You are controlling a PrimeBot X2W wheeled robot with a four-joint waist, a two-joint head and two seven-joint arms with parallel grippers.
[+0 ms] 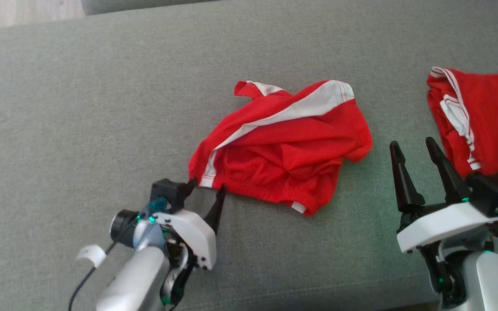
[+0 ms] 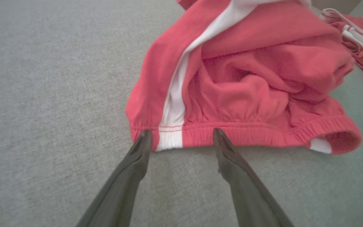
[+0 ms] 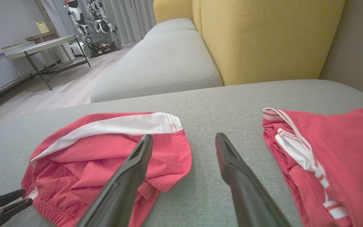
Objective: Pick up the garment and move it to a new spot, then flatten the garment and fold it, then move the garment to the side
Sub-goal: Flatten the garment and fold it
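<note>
Head view is showing the left gripper (image 1: 208, 184) lying low on the grey sofa cushion (image 1: 80, 95), its jaws standing wide apart and holding nothing. In the left wrist view its fingertips (image 2: 143, 138) are meeting the elastic waistband (image 2: 247, 134) of the red shorts (image 1: 283, 147), straddling the white side stripe (image 2: 175, 104). The shorts are lying crumpled at the cushion's middle. Further right, the right gripper (image 1: 411, 143) is hovering just beside the shorts' right edge, jaws spread wide and gripping nothing. At the far right a second red garment (image 1: 486, 112) with white trim is lying apart from the shorts.
</note>
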